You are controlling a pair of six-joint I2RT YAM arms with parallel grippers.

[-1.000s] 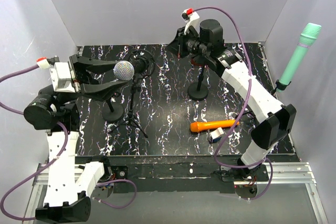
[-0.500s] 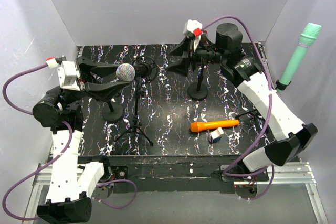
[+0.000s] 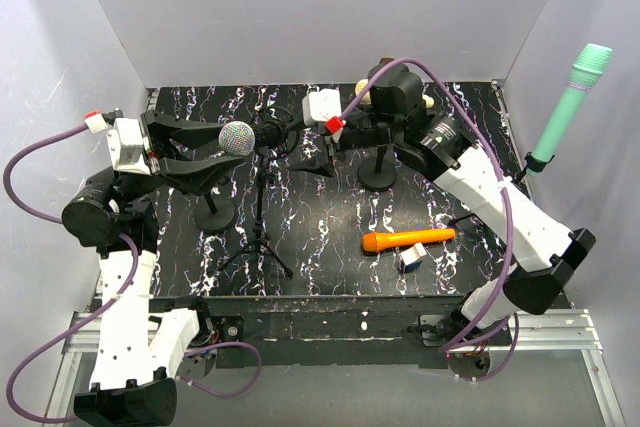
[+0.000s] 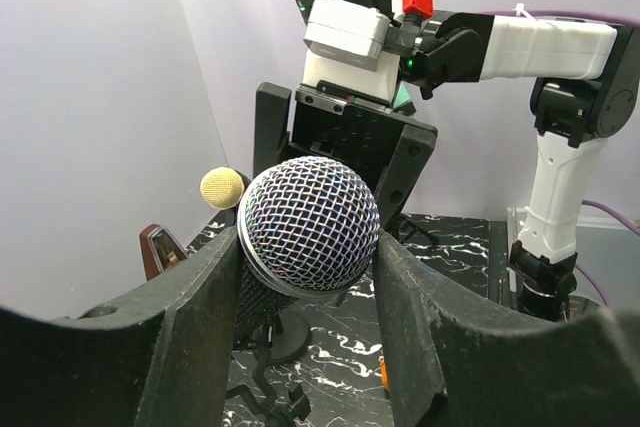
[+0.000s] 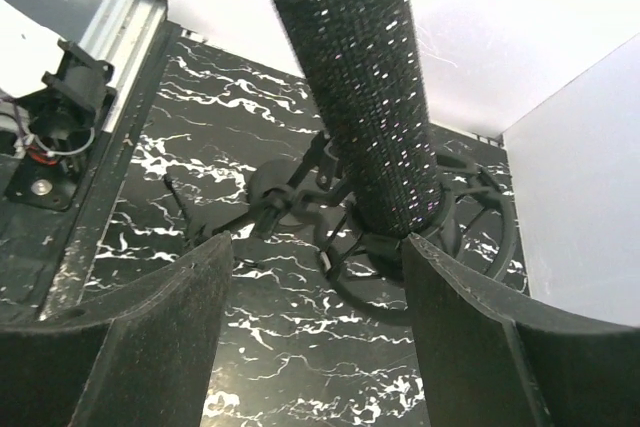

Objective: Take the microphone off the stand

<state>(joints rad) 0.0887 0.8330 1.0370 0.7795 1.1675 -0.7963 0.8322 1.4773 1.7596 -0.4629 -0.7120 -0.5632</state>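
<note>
Currently | clamping microphone (image 4: 310, 222) head with left gripper (image 4: 308, 247) | straddling handle with right gripper (image 5: 318, 257), jaws wide, holding nothing | microphone seated in stand (image 3: 258, 217) mount | risk: toppling stand if pulled askew

Am scanning all three views, am finding no legible text, brand, number or sign. Am reading nothing on microphone (image 4: 308, 222). Small white-and-blue box (image 3: 411, 258) is possibly carrying print, too small to read.
</note>
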